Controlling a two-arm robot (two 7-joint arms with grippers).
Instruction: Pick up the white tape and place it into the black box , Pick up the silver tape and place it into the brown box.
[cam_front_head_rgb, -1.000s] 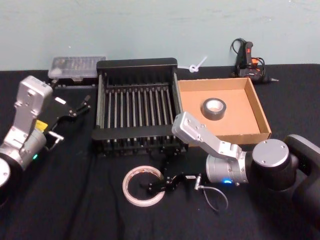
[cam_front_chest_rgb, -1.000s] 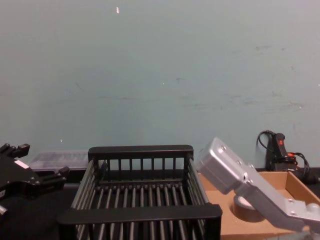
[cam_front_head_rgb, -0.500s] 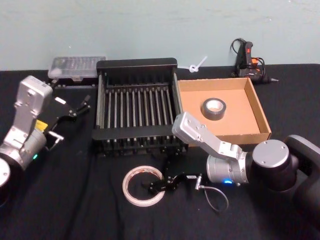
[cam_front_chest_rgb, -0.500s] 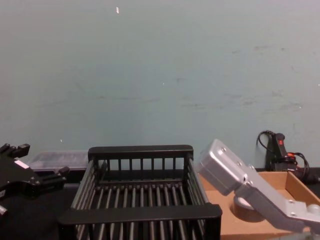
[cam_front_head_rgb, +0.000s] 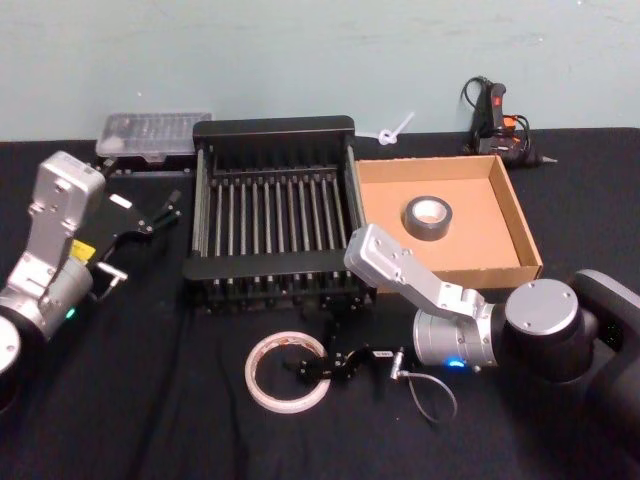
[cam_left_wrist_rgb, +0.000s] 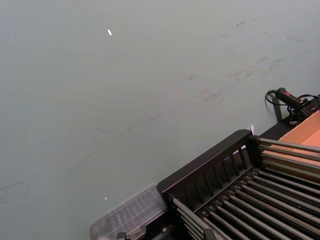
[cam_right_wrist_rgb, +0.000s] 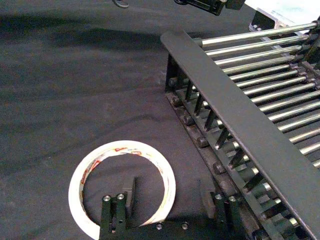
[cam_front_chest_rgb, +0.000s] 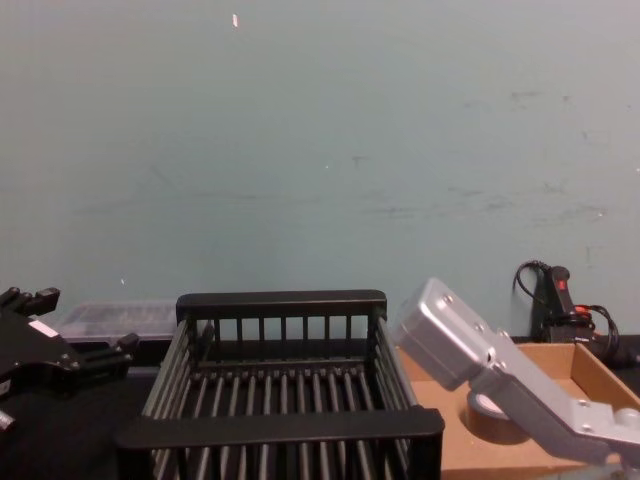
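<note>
since a second ago almost nothing has shifted: my right gripper (cam_front_head_rgb: 312, 368) has only begun to close over the right side of the white tape (cam_front_head_rgb: 284, 371), and the ring itself lies where it lay.

my right fingers (cam_right_wrist_rgb: 128, 193) are spread wide and hold nothing; one reaches inside the ring's hole, the other stands outside it toward the black box (cam_front_head_rgb: 272, 212), so the ring's band sits between them. the tape lies flat on the black cloth just in front of the crate's near rim (cam_right_wrist_rgb: 235, 127).

to do this grasp well i judge i should sink until the fingertips nearly touch the cloth, close squarely across the band so the flat ring does not tip or skid, then lift high enough to clear that thick rim before carrying it over.

my left gripper (cam_front_head_rgb: 150, 215) is parked open and empty beside the crate's left side.

counted: one white tape, one silver tape (cam_front_head_rgb: 427, 216) already resting in the brown box (cam_front_head_rgb: 514, 228), one black box, one brown box, one clear plastic case (cam_front_head_rgb: 152, 132) and one glue gun (cam_front_head_rgb: 496, 118) at the back.
</note>
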